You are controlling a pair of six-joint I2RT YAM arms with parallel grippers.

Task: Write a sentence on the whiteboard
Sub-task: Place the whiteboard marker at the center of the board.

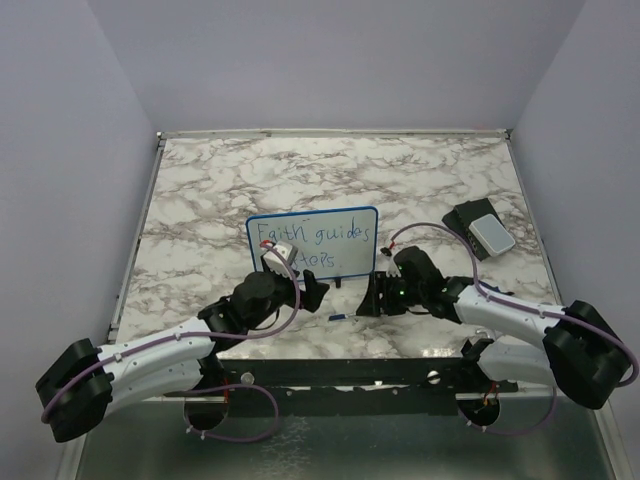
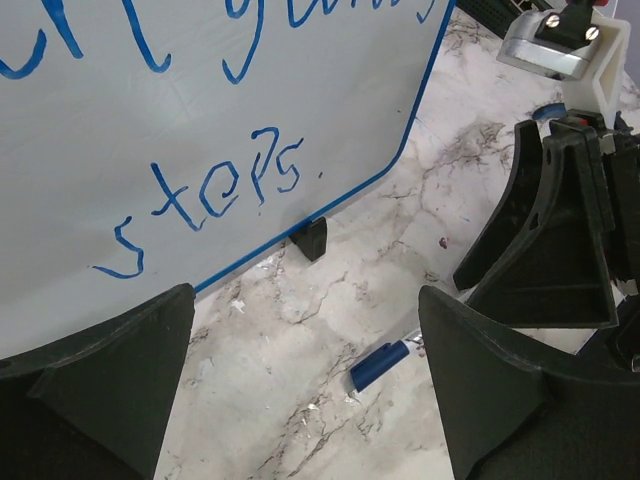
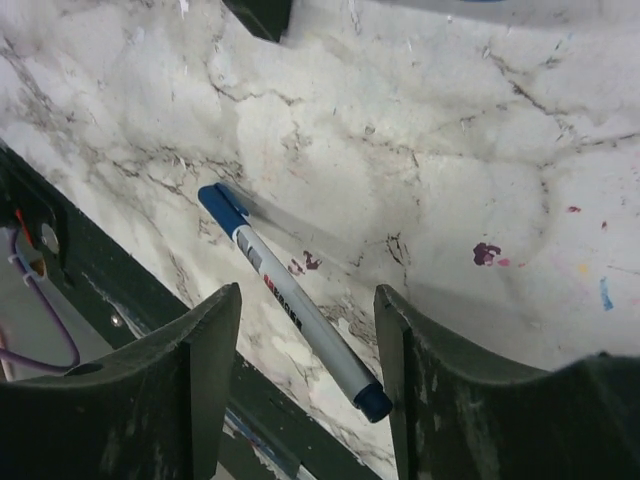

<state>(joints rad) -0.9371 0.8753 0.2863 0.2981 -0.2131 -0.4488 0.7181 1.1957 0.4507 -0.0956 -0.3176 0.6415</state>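
With left end effector (image 2: 305, 300) and right end effector (image 3: 308, 292) both released and the marker (image 3: 262, 262) lying on the tabletop (image 1: 200, 180), the upright whiteboard (image 1: 312, 240) looks light, stiff and tippy, so grip its frame edge.

The small rectangular white board with thin blue frame (image 1: 355, 262) carries blue handwritten marker text (image 1: 312, 236). Upper line: "Faith guides". Lower line: "steps." The grey marker pen with blue cap (image 3: 320, 340) bears a red printed label (image 3: 283, 295), which is illegible.
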